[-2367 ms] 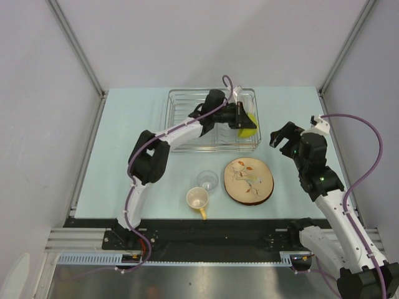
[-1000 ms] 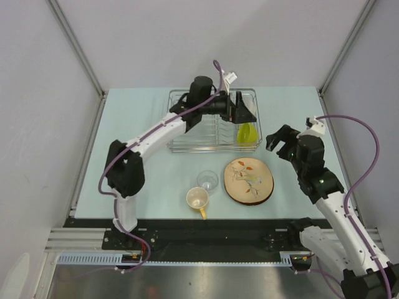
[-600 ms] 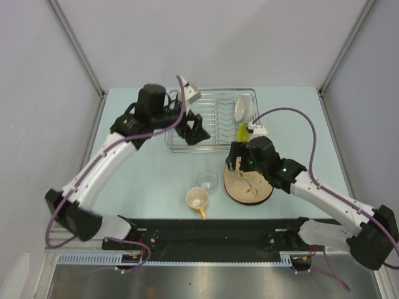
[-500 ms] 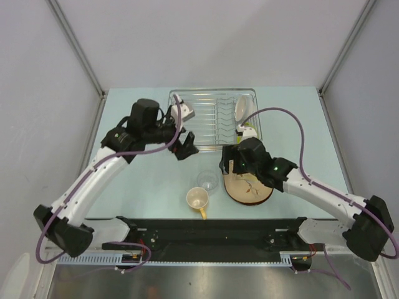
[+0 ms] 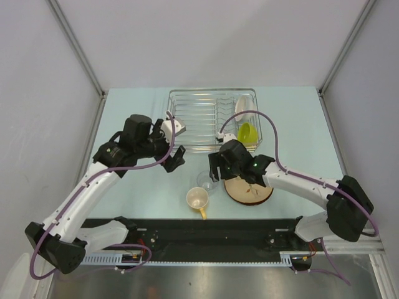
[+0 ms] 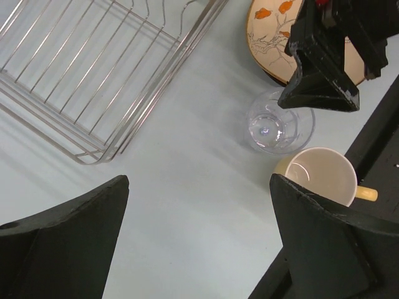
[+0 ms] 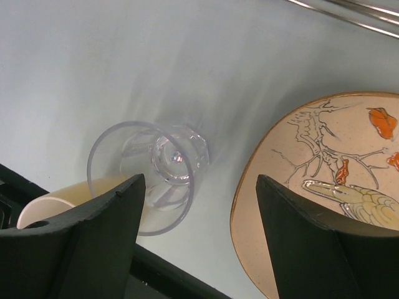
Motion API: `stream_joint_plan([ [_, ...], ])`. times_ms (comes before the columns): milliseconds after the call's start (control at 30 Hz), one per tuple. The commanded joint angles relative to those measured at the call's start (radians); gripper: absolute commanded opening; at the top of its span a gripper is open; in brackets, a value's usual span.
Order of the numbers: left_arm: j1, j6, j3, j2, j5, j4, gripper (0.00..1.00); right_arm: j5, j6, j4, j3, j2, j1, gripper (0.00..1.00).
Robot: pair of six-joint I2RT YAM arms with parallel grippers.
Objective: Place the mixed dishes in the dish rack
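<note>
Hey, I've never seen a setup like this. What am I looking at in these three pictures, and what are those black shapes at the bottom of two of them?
These are two robot arms bolted at the near edge of a table. The wide picture looks down from above; the other two come from a camera on each wrist, so the black shapes are each gripper's own fingers. The left gripper and right gripper are both open, holding nothing. A white bowl and a lime-green bowl stand in the wire dish rack. On the table are a clear glass, a yellow mug and a leaf-patterned wooden plate. The right gripper hovers over the glass.
</note>
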Motion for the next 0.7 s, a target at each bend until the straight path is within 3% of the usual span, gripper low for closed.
stream_joint_plan([
  [0, 0.027, -0.023, 0.002, -0.025, -0.019, 0.043, 1.00, -0.039, -0.023, -0.013, 0.059, 0.041, 0.022, 0.76],
  [467, 0.059, -0.058, 0.058, -0.014, -0.016, 0.049, 1.00, -0.079, -0.022, -0.024, 0.096, 0.184, 0.036, 0.64],
  [667, 0.103, -0.096, 0.156, 0.002, 0.018, 0.020, 1.00, -0.090, -0.026, 0.004, 0.096, 0.212, 0.014, 0.51],
])
